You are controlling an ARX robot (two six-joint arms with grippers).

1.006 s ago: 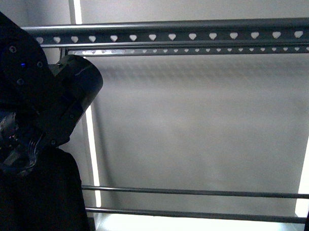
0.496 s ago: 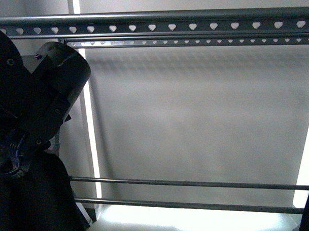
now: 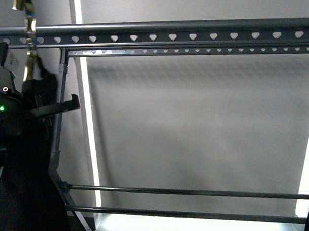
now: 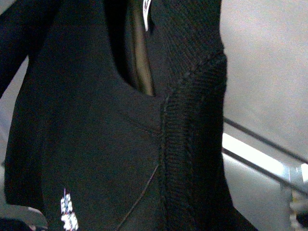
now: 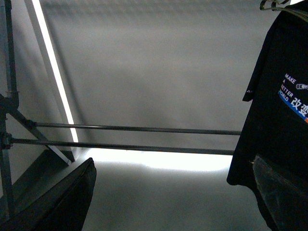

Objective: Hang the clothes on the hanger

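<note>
Rack [image 3: 192,30], front view: my left arm [image 3: 7,115] is sitting lower than a second ago, baring a gold hook [image 3: 27,28] crossing the top rail, with the T-shirt [image 3: 30,191] dangling beneath, so it is likely not hung yet. Left wrist view: collar [image 4: 187,96] is filling the frame; left gripper state, cannot tell. Right wrist view: right gripper [image 5: 173,202] is holding its fingers spread, empty.

Left arm [image 3: 5,118], at the frame's left edge: matte black housing, one green light [image 3: 0,107], a round screw [image 3: 5,89]. Right fingers [image 5: 65,199], in the lower corners: dark, broad, tapering plates.
</note>
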